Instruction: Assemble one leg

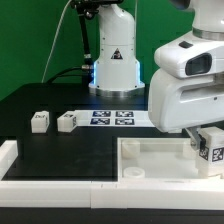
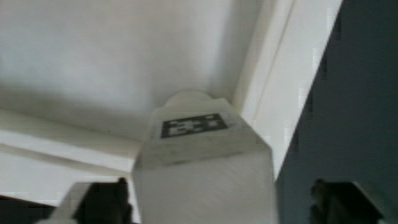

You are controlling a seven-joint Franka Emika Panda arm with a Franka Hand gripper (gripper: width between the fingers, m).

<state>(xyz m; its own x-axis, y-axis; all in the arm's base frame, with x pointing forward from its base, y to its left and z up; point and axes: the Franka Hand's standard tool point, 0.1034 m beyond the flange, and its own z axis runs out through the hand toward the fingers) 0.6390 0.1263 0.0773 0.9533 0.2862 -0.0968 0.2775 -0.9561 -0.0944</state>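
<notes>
By the black counter's (image 1: 40, 95) near edge, the pincer (image 2: 214, 203) is closing around a leg (image 2: 199, 155) above the white panel (image 1: 160, 160); lower it upright into a corner socket

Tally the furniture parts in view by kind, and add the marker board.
legs: 3, two loose on the table (the second at) and one between the fingers of the gripper, seen at
square panel: 1
marker board: 1
Total: 5
</notes>
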